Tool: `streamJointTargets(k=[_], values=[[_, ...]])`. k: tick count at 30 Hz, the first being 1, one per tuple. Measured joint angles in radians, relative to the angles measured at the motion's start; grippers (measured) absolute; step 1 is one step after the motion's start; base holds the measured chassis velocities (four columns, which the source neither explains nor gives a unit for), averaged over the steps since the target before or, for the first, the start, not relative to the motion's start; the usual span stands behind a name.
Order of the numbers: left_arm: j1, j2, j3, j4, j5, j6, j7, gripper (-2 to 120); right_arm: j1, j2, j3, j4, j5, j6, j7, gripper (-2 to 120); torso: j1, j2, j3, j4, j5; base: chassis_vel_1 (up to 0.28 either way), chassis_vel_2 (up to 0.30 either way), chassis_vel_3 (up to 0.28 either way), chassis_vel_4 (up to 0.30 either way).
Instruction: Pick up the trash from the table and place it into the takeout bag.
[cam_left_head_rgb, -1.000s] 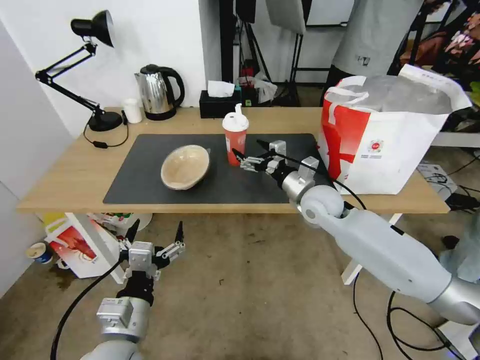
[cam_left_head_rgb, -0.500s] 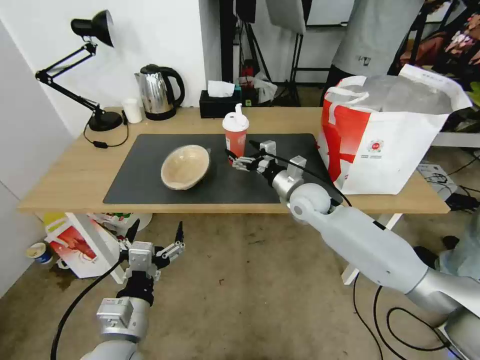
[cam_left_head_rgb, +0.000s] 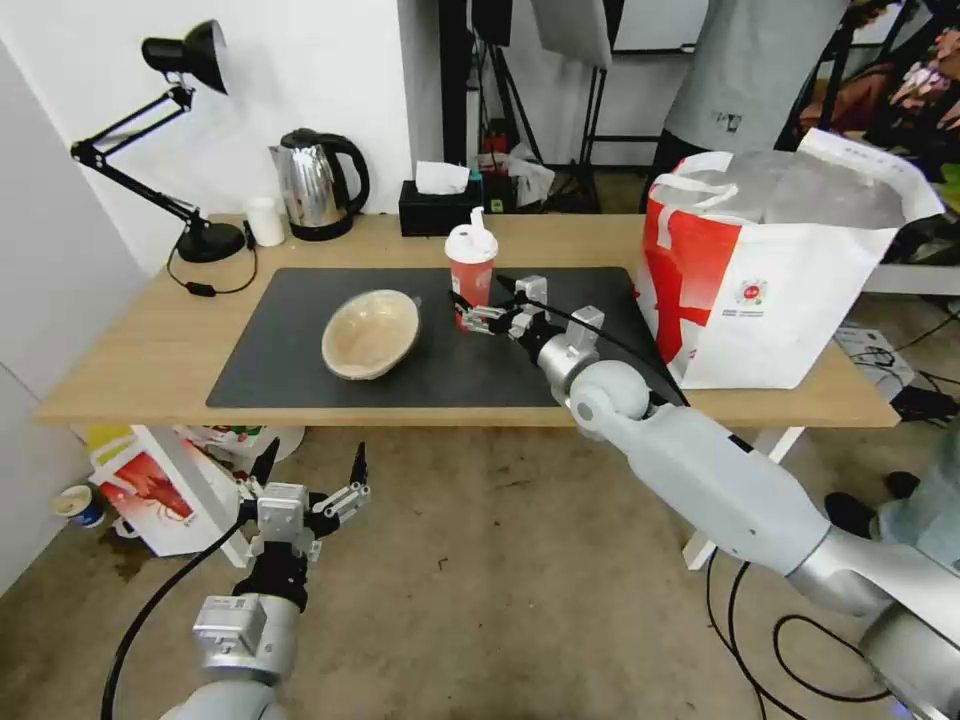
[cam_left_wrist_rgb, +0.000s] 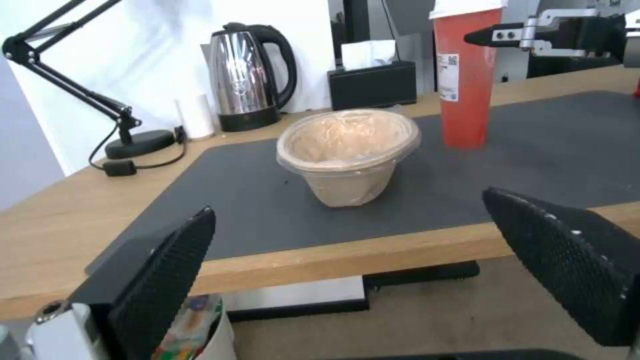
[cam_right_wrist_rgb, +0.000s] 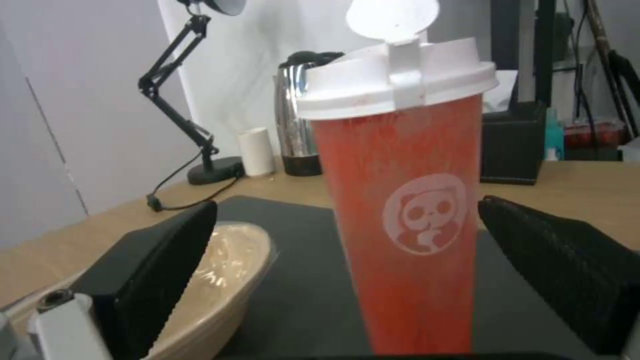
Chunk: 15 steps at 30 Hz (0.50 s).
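Right gripper (cam_left_head_rgb: 478, 312) agape around red cup (cam_left_head_rgb: 471, 270).

- One worktop (cam_left_head_rgb: 130, 350), one dark mat (cam_left_head_rgb: 300, 350) on it.
- One red cup (cam_left_head_rgb: 471, 265), white-lidded.
- One tan paper bowl (cam_left_head_rgb: 370, 333).
- One large white-and-red takeout bag (cam_left_head_rgb: 790, 290).
- One kettle (cam_left_head_rgb: 315, 185), one desk lamp (cam_left_head_rgb: 190, 140), one small white cup (cam_left_head_rgb: 265, 220), one black tissue box (cam_left_head_rgb: 438, 208).
- Two robot hands: right hand (cam_left_head_rgb: 478, 308), left hand (cam_left_head_rgb: 310, 468).
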Motion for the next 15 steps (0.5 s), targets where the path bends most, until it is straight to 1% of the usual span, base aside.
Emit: streamJointTargets(k=[9, 15], values=[[0.000, 0.000, 0.000, 0.000, 0.000, 0.000, 0.000, 100, 0.007, 0.037, 0.010, -0.059, -0.014, 0.012, -0.003, 100, 0.000, 0.000, 0.000, 0.0000, 0.0000, 0.000, 0.000, 0.000, 0.000], [0.000, 0.000, 0.000, 0.000, 0.000, 0.000, 0.000, 100, 0.010, 0.048, 0.011, -0.084, -0.021, 0.014, -0.007, 100, 0.000, 0.000, 0.000, 0.0000, 0.0000, 0.000, 0.000, 0.000, 0.000]])
